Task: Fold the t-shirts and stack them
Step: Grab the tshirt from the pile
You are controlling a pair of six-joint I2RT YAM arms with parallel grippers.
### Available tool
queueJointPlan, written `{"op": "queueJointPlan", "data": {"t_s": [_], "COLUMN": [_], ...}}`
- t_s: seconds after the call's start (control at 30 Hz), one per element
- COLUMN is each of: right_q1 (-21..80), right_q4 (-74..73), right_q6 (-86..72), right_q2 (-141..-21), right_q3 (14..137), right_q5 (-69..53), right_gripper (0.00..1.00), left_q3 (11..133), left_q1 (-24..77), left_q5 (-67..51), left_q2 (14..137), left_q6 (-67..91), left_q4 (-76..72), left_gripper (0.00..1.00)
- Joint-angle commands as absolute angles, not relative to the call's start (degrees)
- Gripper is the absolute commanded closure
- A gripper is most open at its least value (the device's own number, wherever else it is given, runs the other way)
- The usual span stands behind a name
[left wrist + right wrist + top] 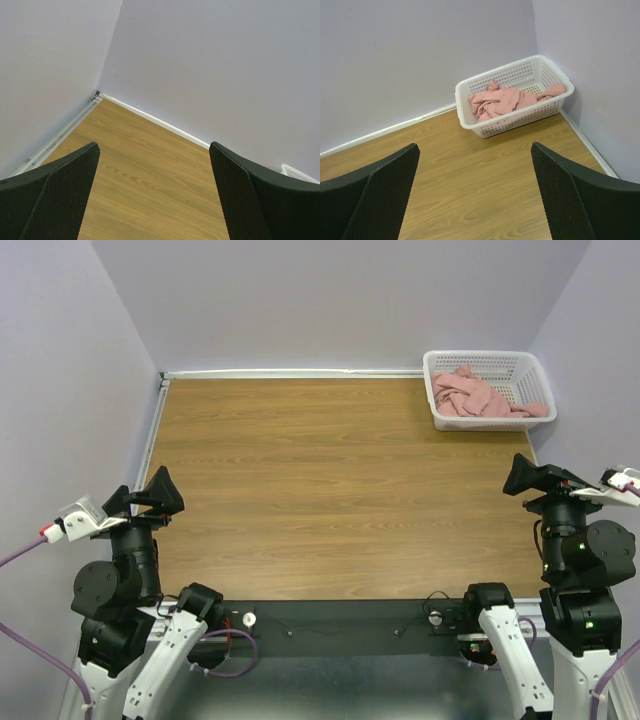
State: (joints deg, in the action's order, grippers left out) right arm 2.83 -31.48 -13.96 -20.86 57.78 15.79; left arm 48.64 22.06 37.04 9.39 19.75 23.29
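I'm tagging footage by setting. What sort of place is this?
Probably a robot lab test cell, not a home: a wood-grain table boxed in by plain lilac walls, robot arms bolted at its edge, a pink t-shirt in a white basket.

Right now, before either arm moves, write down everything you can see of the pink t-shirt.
The pink t-shirt is soft, cotton-looking cloth in a dusty pink, crumpled into a loose, unfolded heap. It lies inside the white mesh basket at the far right corner of the table and covers much of the basket's floor. One end rides up onto the rim on the right-hand side. No print shows among the folds. Only the basket touches it.
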Motion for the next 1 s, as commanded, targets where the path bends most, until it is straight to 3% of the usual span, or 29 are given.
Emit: {"op": "queueJointPlan", "data": {"t_s": [0.0, 0.2, 0.43, 0.53, 0.67, 0.97], "right_q1": [3.3, 3.5, 3.5, 3.6, 3.5, 3.3], "right_q4": [-32.8, -30.9, -24.1, -20.9, -20.8, -20.1], "right_q6": [-12.4, -13.5, -14.3, -14.3, -14.7, -15.1], "right_q2": [-20.5, -22.2, -33.3, -40.9, -60.2, -94.2], "right_q3": [57.2, 54.8, 56.3, 58.1, 64.8, 87.9], "right_q5": [14.7, 12.6, 7.0, 9.6, 13.4, 14.6], "right_gripper": [0.0, 0.0, 0.0, 0.0, 0.0, 0.01], "left_q3": [47.9, 46.6, 43.5, 41.8, 40.3, 38.1], "left_q1": [21.7, 21.7, 21.7, 21.6, 21.7, 21.6], "left_q5": [37.5, 35.5, 30.6, 28.0, 26.5, 24.3], "left_q2": [9.7, 10.6, 14.5, 16.6, 19.5, 22.7], "left_q6": [20.6, 21.1, 22.5, 22.4, 20.7, 18.1], "left_q4": [22.4, 21.1, 17.1, 13.9, 12.2, 12.0], "left_gripper": [0.01, 0.01, 0.01, 0.01, 0.01, 0.01]}}
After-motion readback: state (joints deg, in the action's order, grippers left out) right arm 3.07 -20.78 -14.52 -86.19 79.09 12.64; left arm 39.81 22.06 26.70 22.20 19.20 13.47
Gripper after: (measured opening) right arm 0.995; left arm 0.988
